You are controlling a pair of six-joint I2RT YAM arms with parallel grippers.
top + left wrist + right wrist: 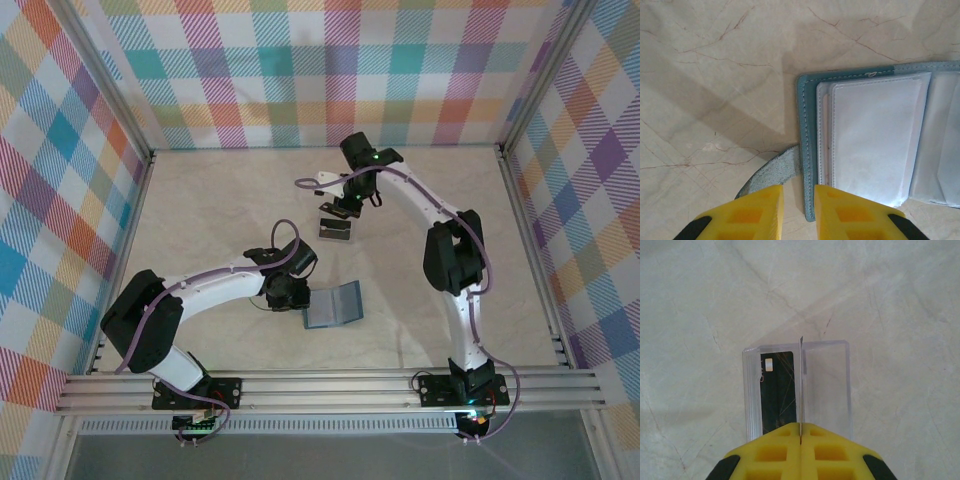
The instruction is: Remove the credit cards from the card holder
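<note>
The teal card holder (335, 305) lies open on the table, its pale pocket faces (875, 140) up and its side tab (772, 172) curling out to the left. My left gripper (799, 207) hovers low over the holder's left edge. Its yellow fingers are a small gap apart, and the teal edge (802, 125) runs between them. My right gripper (801, 432) is shut on a credit card (801, 385) held edge-on over the clear plastic tray (847, 390). Another dark credit card (777, 390) lies in the tray's left half. From above, the right gripper (347, 205) hangs just over the tray (335, 228).
Plaid walls enclose the marble-patterned tabletop on three sides. A metal rail (330, 385) with both arm bases runs along the near edge. Bare table lies between tray and holder and out to both sides.
</note>
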